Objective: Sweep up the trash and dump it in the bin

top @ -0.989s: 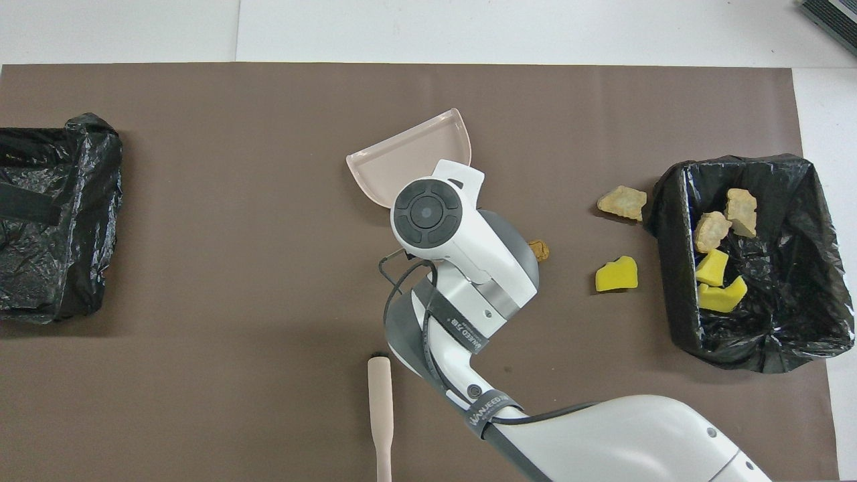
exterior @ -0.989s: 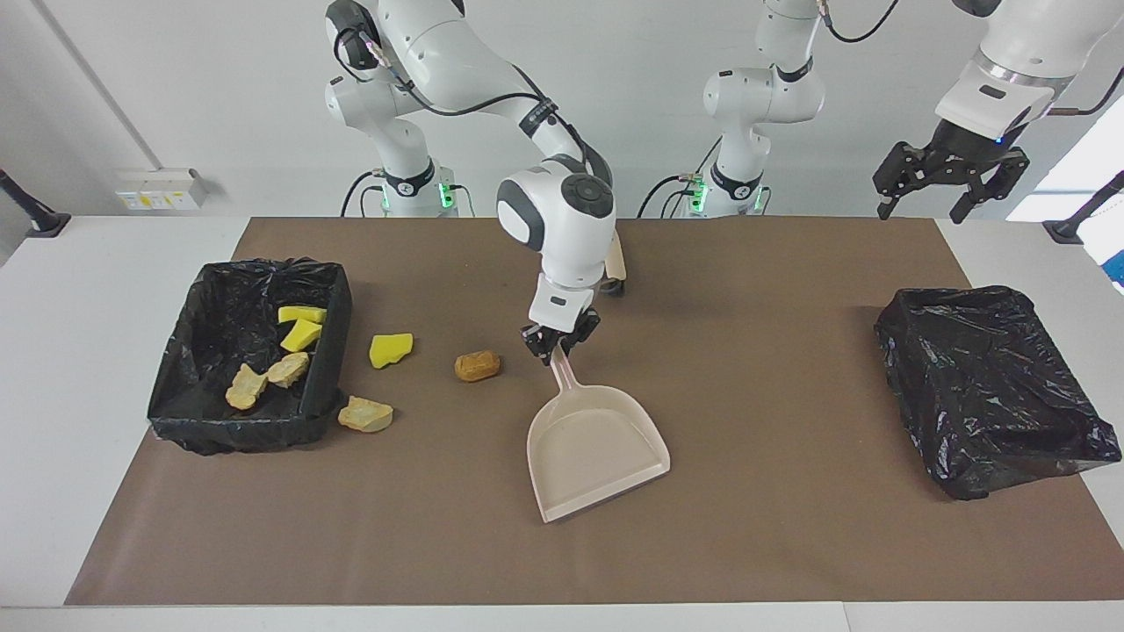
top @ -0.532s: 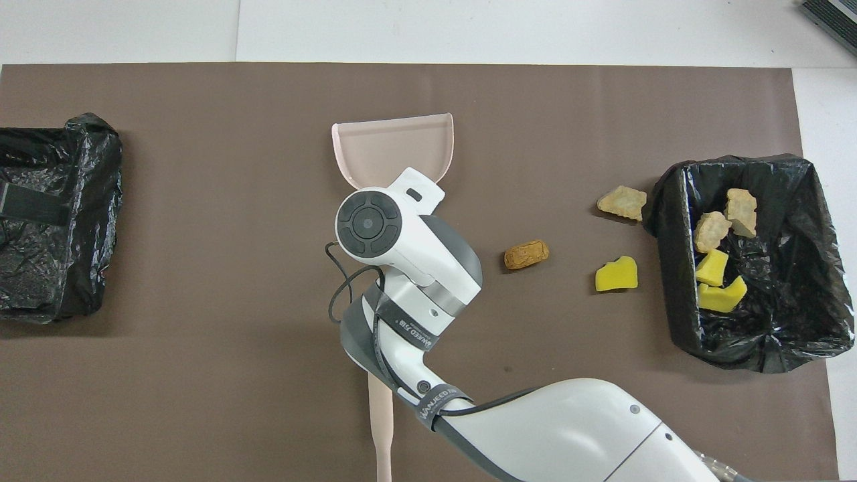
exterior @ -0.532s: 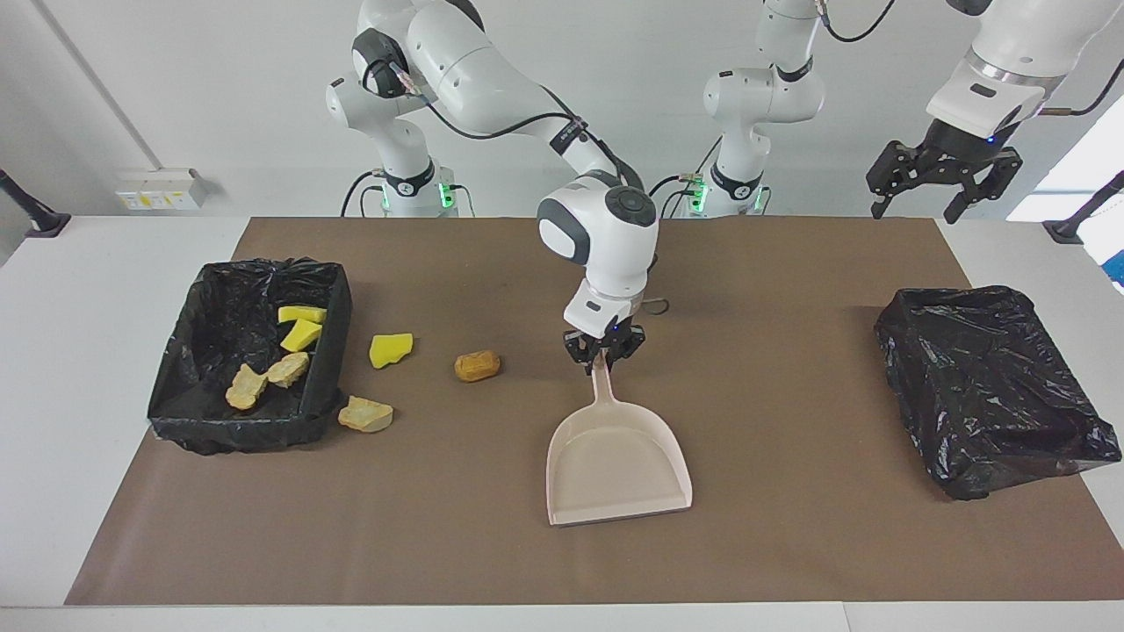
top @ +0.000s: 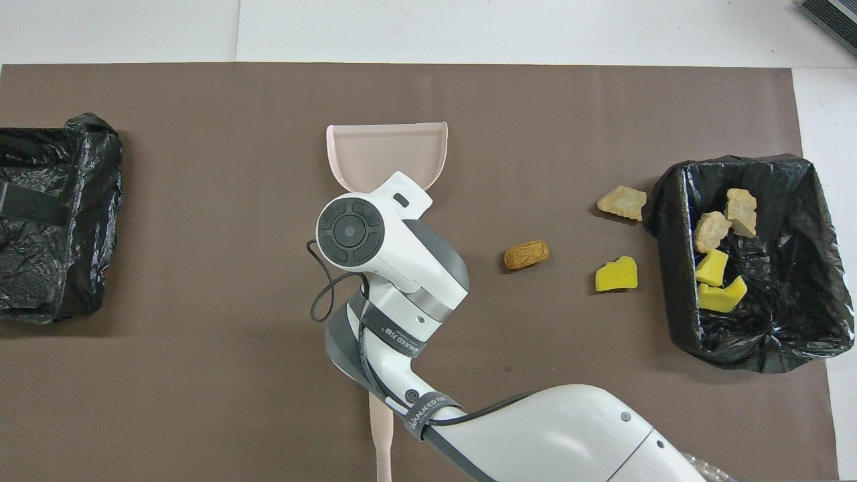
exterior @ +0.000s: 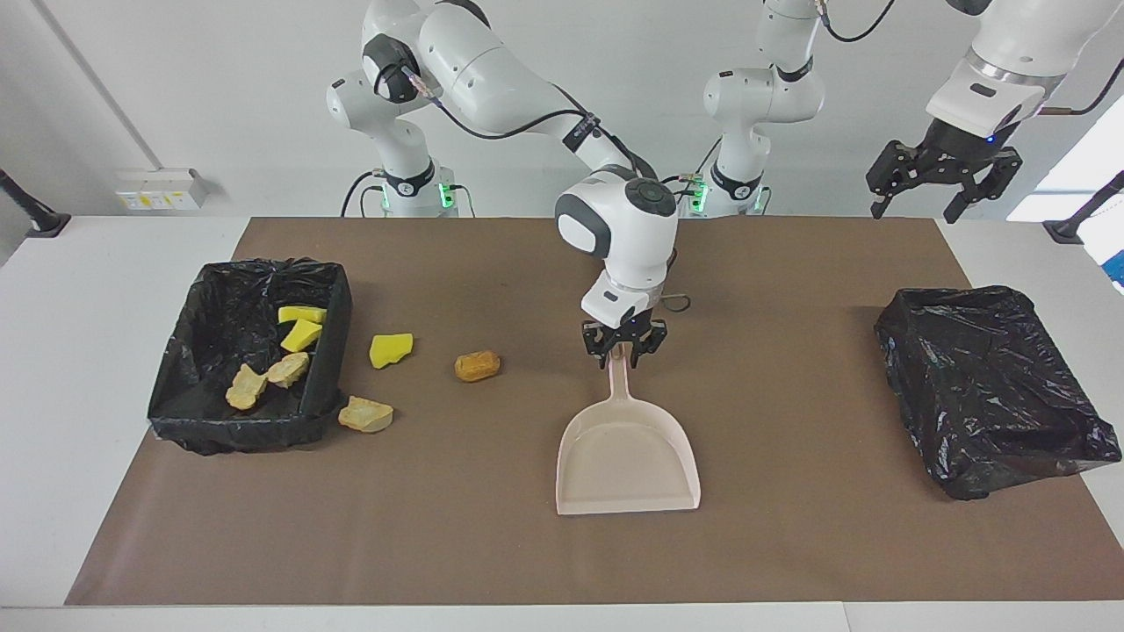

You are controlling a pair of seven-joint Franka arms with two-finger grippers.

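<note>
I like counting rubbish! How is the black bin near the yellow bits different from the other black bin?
The bin with scraps, at the right arm's end, stands upright with an open top; the other bin, at the left arm's end, looks slumped and tilted. The first holds two yellow and two tan scraps; no scraps show in the second. Three scraps lie beside the first, none by the second. Both are lined with crinkly black bags.

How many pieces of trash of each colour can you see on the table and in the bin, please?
Yellow sponge chunks: 3
Pale tan chunks: 3
Orange-brown lump: 1
Total: 7
</note>
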